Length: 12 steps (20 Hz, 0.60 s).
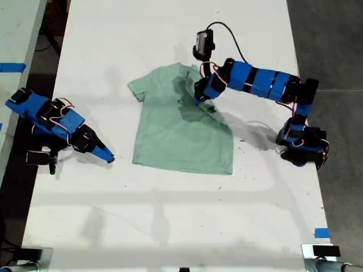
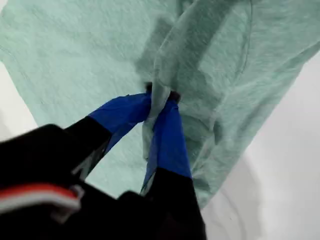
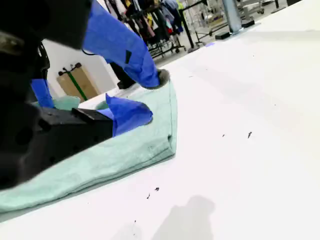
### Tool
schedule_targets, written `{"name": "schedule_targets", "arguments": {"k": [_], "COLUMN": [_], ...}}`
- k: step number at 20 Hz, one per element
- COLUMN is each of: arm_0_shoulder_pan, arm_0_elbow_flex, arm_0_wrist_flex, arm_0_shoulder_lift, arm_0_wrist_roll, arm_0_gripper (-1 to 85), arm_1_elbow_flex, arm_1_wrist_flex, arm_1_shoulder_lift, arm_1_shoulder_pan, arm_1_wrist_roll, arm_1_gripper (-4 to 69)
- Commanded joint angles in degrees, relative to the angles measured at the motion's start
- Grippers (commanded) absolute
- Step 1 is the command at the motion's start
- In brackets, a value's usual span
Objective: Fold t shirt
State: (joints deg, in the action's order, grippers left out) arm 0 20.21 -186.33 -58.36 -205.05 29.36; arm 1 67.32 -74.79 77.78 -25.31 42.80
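The mint-green t shirt (image 1: 176, 136) lies in the middle of the white table (image 1: 170, 226), neck toward the exterior view's top. My first gripper (image 1: 199, 100) reaches in from the exterior view's right. It is shut on a pinched fold of the shirt's upper right part (image 2: 160, 75), lifting it so the cloth bunches there. The first wrist view shows the t shirt (image 2: 75, 60) spread beneath my first gripper (image 2: 160, 100). My second gripper (image 1: 109, 157) rests low on the table at the exterior view's left, apart from the shirt's lower corner. In its own view my second gripper (image 3: 152, 96) is slightly open and holds nothing, with the t shirt (image 3: 125, 150) ahead.
Blue tape marks (image 1: 321, 232) sit near the table's edge at the exterior view's lower right. A black cable (image 1: 227, 31) loops above the first arm. A clothes rack (image 3: 150, 20) and a cardboard box (image 3: 80, 82) stand beyond the table in the second wrist view.
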Motion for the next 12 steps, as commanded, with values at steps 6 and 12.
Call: {"name": "schedule_targets", "arguments": {"k": [6, 12], "arm_0_shoulder_pan": [0.3, 0.3], "arm_0_elbow_flex": [-2.4, -2.4], "arm_0_wrist_flex": [0.4, 0.4], "arm_0_shoulder_lift": [-0.5, -0.5], "arm_0_wrist_roll": [0.4, 0.4], "arm_0_gripper": [6.8, 6.8], "arm_1_elbow_flex": [-11.3, 22.7], "arm_1_wrist_flex": [-12.0, -18.4], "arm_1_shoulder_lift": [10.3, 50.0], "arm_1_shoulder_pan": [-1.3, 5.5], "arm_1_wrist_roll": [2.5, -10.2], "arm_1_gripper": [32.7, 0.8]}}
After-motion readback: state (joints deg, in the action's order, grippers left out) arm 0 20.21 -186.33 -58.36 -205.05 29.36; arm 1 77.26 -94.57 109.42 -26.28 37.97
